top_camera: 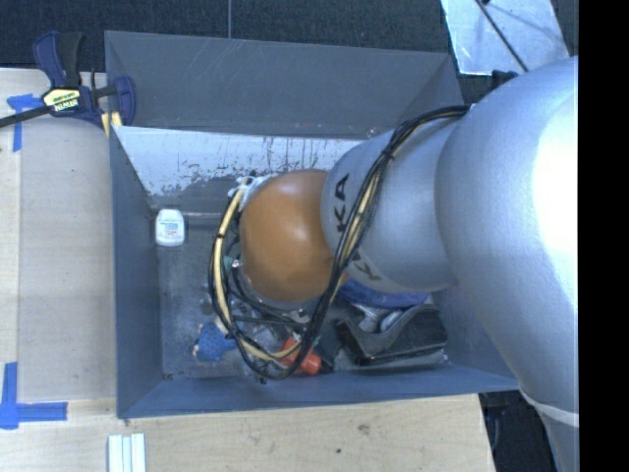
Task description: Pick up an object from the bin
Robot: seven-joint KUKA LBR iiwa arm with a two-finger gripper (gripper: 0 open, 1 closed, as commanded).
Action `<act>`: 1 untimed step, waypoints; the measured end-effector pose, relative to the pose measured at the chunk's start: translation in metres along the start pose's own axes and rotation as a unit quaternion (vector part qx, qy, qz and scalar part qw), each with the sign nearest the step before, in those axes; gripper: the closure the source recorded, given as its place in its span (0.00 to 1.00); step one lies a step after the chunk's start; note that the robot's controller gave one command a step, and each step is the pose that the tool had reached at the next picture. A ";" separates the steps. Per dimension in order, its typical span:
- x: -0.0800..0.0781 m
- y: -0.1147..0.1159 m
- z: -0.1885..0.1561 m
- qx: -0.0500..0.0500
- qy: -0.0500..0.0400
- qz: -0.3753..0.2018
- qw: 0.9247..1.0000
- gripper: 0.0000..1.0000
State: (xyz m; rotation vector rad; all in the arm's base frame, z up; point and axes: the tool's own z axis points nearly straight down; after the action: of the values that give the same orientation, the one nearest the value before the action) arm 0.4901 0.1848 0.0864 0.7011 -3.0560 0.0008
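A small white tub with a blue-printed label (169,227) lies at the bin's left side, near the back wall. At the front left of the bin floor is a crumpled blue thing (210,344). A small orange-red piece (311,365) sits against the front wall, right beside the cable loops. A flat black thing (398,339) lies at the front right, with a white and blue thing (381,315) just behind it, partly hidden under the arm.
The arm reaches in from the right and covers the bin's middle and right. Its orange dome and yellow and black cable loops hang low over the floor, hiding whatever lies under them. Bare floor shows along the left side.
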 end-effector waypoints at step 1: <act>-0.007 0.025 0.016 0.001 -0.004 -0.102 0.995 0.00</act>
State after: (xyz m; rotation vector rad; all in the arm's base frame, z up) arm 0.4853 0.2106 0.0700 1.0111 -2.9761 -0.0002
